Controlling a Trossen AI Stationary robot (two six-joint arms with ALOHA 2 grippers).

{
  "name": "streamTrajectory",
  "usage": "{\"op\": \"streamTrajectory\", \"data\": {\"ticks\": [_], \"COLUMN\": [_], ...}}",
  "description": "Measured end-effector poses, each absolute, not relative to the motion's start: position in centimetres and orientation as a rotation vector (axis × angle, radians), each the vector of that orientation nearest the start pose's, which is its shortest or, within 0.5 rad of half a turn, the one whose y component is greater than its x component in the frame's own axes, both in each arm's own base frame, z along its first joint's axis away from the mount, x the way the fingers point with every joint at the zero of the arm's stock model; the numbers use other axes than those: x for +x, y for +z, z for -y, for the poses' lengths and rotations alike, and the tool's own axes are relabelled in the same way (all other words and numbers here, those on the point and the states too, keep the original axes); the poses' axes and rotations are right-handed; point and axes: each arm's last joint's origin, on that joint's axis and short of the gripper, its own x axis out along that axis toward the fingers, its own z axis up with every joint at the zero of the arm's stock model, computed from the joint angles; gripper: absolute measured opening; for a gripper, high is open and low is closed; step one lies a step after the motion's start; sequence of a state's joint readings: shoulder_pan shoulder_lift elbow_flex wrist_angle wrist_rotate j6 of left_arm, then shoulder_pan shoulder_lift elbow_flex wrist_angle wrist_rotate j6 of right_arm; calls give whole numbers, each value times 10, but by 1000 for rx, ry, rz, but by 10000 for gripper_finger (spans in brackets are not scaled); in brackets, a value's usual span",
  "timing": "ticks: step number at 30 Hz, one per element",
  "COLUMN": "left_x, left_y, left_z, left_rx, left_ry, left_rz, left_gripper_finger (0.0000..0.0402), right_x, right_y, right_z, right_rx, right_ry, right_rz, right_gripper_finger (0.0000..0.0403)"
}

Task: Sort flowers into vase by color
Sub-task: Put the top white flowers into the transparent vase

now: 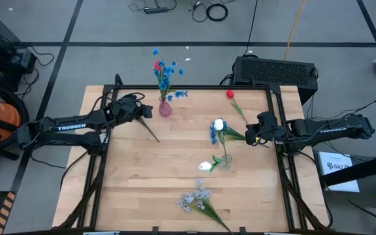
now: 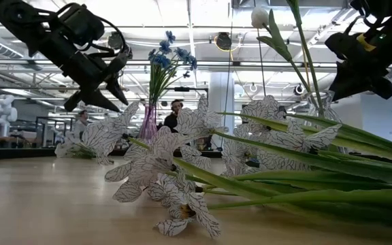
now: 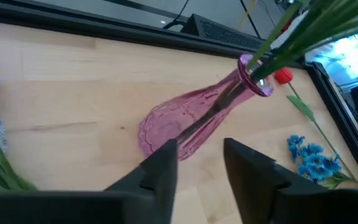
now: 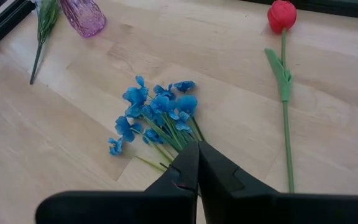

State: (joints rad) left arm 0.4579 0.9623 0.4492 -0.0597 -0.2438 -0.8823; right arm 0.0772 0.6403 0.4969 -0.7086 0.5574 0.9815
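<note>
On the light wooden tabletop (image 1: 142, 176), the left tool (image 3: 201, 163) hovers beside the pink glass vase (image 1: 165, 108), fingers parted, holding nothing; blue small-blossom sprays (image 1: 165, 72) stand in that vase. The right tool (image 4: 197, 163), fingers pressed together, sits over a loose blue spray (image 4: 154, 112), near a red tulip bud (image 4: 281, 15).

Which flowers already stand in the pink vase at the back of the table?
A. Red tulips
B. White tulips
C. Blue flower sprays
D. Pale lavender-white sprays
C: the high view shows blue flower sprays rising from the pink vase around a single red flower, while a loose red tulip and the pale lavender-white sprays lie flat on the table.
</note>
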Motion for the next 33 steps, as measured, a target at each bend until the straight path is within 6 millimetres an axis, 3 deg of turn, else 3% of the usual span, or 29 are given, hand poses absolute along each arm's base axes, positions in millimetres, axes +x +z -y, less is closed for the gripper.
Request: {"op": "streamTrajectory", "data": {"ticks": [5, 15, 23, 33], "left_x": [166, 162, 159, 166], "left_y": [200, 197, 202, 161], "left_z": [-97, -98, -109, -135], "left_rx": [-864, -843, -1062, -1244], "left_ry": [946, 1033, 1281, 1357], "left_rz": [-228, -290, -514, -768], "left_gripper_finger": [188, 193, 193, 193], "right_x": [121, 121, 121, 121], "right_y": [216, 216, 216, 216], "right_z": [6, 6, 6, 7], "right_rx": [634, 660, 636, 643], "right_ry": [-793, -795, -807, -813], "right_rz": [-518, -512, -505, -499], "right_gripper_finger": [0, 0, 0, 0]}}
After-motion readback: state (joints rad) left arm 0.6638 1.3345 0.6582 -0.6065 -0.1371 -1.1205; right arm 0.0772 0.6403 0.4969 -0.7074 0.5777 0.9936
